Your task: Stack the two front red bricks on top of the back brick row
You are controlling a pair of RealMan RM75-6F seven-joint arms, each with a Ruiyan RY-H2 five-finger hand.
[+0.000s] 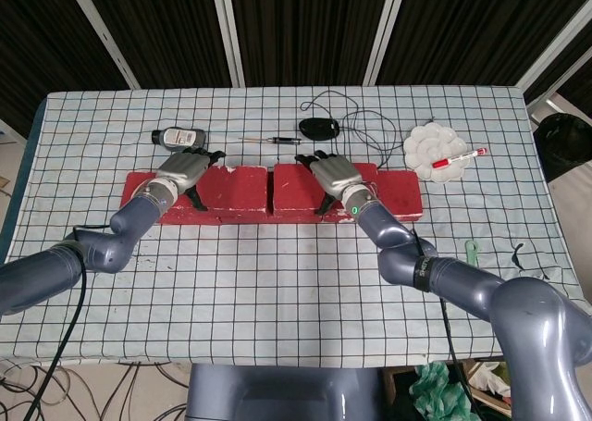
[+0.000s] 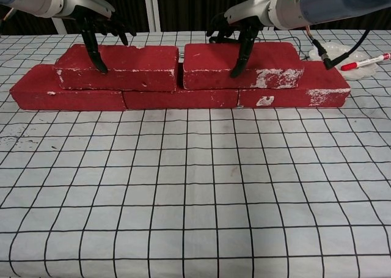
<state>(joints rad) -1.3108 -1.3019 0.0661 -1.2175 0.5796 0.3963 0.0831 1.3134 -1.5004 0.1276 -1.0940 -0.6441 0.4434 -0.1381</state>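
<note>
You're basically at the finish line here. Both upper red bricks already sit on the back brick row [image 2: 177, 98]: the left upper brick [image 2: 122, 67] and the right upper brick [image 2: 256, 64], side by side with a thin gap between them, each straddling a seam in the row below.

Your left hand [image 2: 98, 27] is clamped over the left brick near its 9 o'clock end, thumb down the front face and the other fingers over the back edge. Your right hand [image 2: 241, 30] grips the right brick the same way, closer to that brick's 9 o'clock end.

So I'd say the stacking itself is done and what's left is just letting go and backing both hands off without dragging the bricks. The stuff at 12 o'clock, the bottle [image 1: 178, 138], the black mouse-like thing [image 1: 319, 126] and the white palette [image 1: 435, 150], sits just behind all this.
</note>
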